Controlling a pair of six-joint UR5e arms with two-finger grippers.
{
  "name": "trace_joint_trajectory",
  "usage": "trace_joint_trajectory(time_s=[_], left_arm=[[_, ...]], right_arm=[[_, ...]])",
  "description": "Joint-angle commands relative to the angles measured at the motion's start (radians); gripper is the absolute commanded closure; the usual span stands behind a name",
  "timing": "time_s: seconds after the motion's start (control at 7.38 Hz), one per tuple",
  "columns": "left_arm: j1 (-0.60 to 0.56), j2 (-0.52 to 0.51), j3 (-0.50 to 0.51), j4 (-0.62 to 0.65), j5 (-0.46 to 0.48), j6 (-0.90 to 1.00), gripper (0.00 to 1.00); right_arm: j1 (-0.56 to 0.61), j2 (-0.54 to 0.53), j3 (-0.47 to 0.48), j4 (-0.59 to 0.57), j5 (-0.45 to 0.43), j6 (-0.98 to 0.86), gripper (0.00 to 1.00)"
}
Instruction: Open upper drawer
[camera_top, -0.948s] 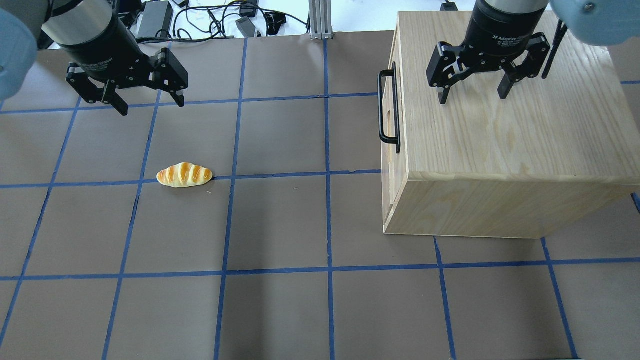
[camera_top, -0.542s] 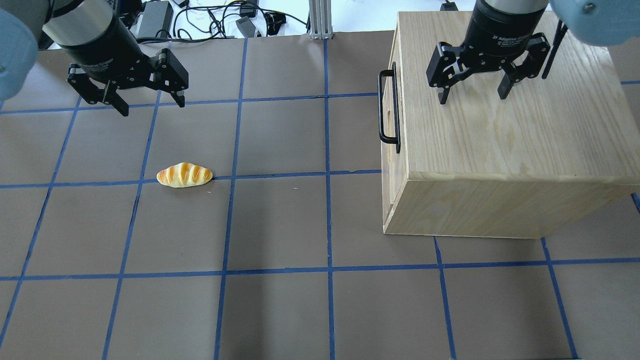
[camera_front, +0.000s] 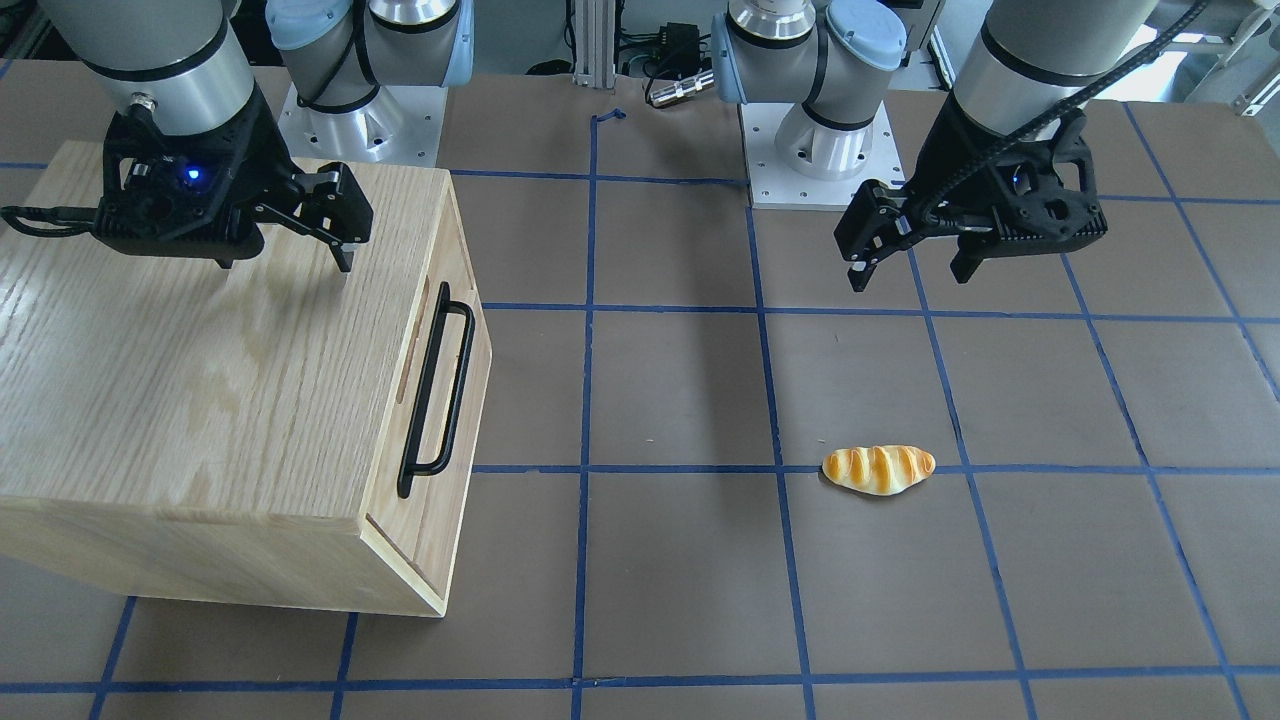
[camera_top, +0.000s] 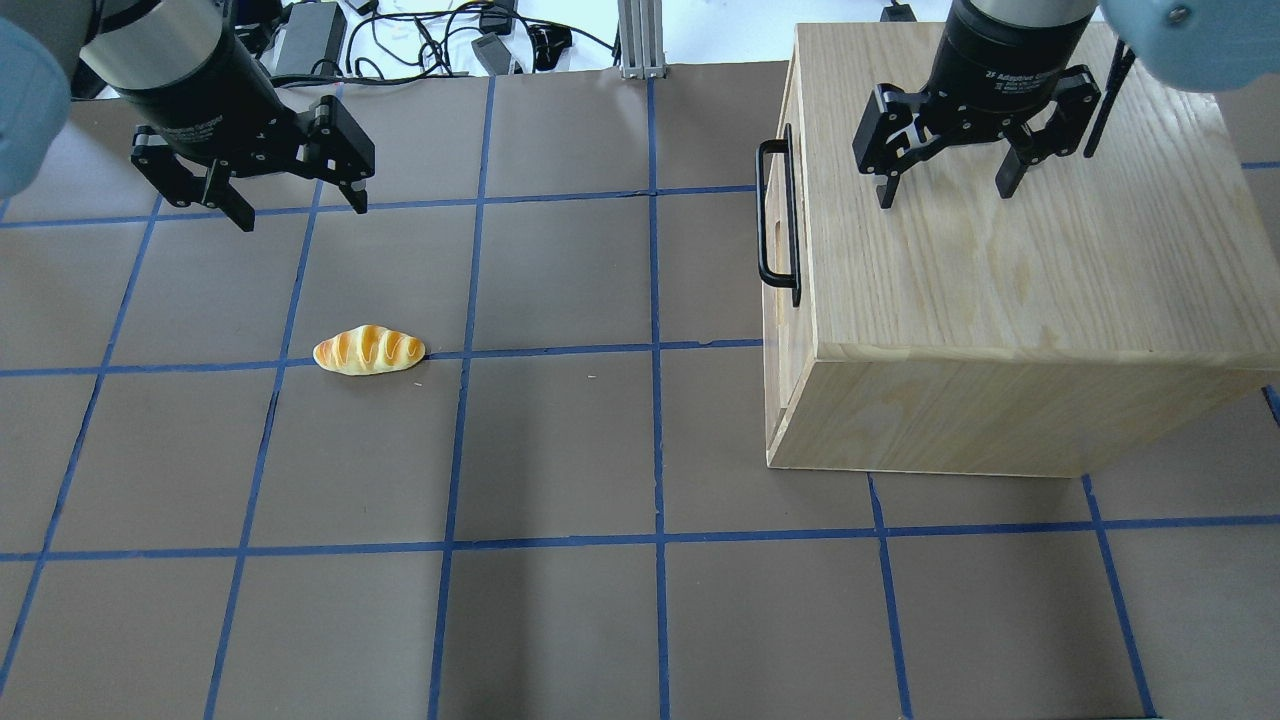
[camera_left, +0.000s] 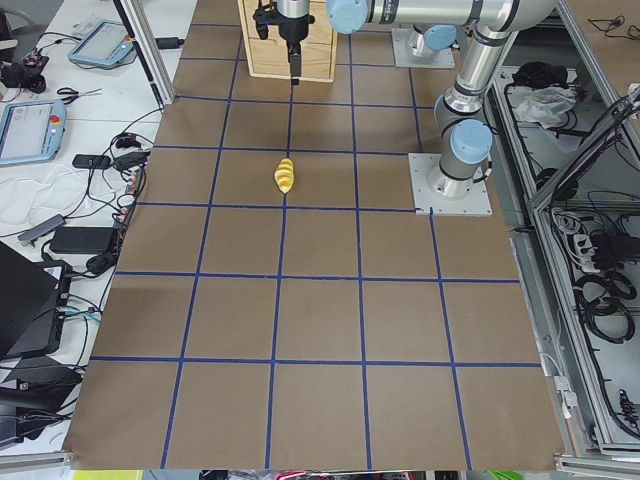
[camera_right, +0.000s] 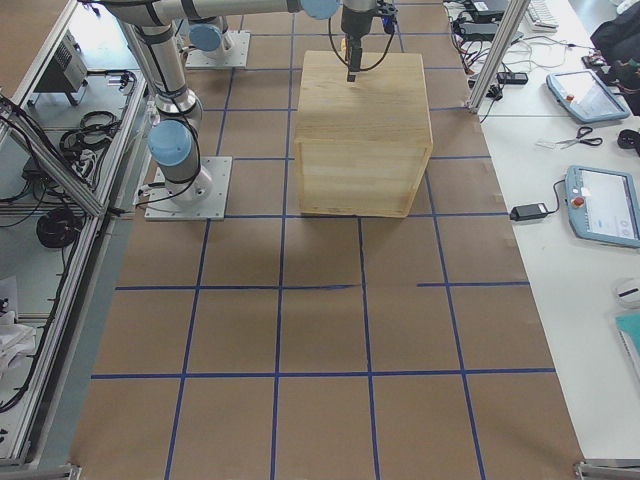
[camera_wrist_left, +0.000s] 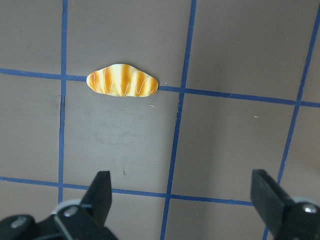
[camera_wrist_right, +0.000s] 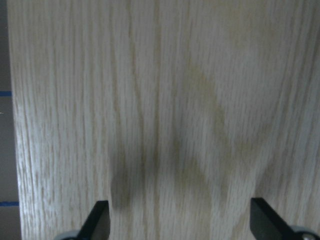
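The upper drawer (camera_top: 792, 95) is the top part of the oak cabinet's front, shut flush, with a long black bar handle (camera_top: 778, 212) and a narrow slot. It also shows in the front-facing view (camera_front: 438, 255), with its handle (camera_front: 437, 390). My right gripper (camera_top: 944, 195) is open and empty above the cabinet's top (camera_wrist_right: 165, 100), behind the handle; it also shows from the front (camera_front: 285, 262). My left gripper (camera_top: 302, 214) is open and empty over the mat at the far left, far from the cabinet.
The oak cabinet (camera_top: 1010, 250) stands on the right half of the brown gridded mat. A toy bread roll (camera_top: 369, 350) lies on the mat below my left gripper, also in the left wrist view (camera_wrist_left: 122, 80). Cables and power bricks (camera_top: 420, 35) lie beyond the mat's far edge.
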Motion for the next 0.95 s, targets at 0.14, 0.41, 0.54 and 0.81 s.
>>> trace_joint_trajectory(time_s=[0.14, 0.41, 0.54, 0.81], left_arm=[[-0.004, 0.004, 0.001, 0.000, 0.000, -0.005, 0.00], [-0.009, 0.001, -0.003, -0.002, -0.003, -0.014, 0.00], [-0.009, -0.017, -0.003, 0.007, -0.003, -0.012, 0.00], [-0.052, -0.034, 0.004, 0.020, -0.003, -0.113, 0.00]], right_arm=[[0.000, 0.000, -0.001, 0.000, 0.000, -0.001, 0.00], [0.000, 0.000, -0.001, 0.000, 0.000, -0.001, 0.00], [0.000, 0.000, -0.001, 0.000, 0.000, 0.001, 0.00], [0.000, 0.000, -0.001, 0.000, 0.000, -0.001, 0.00]])
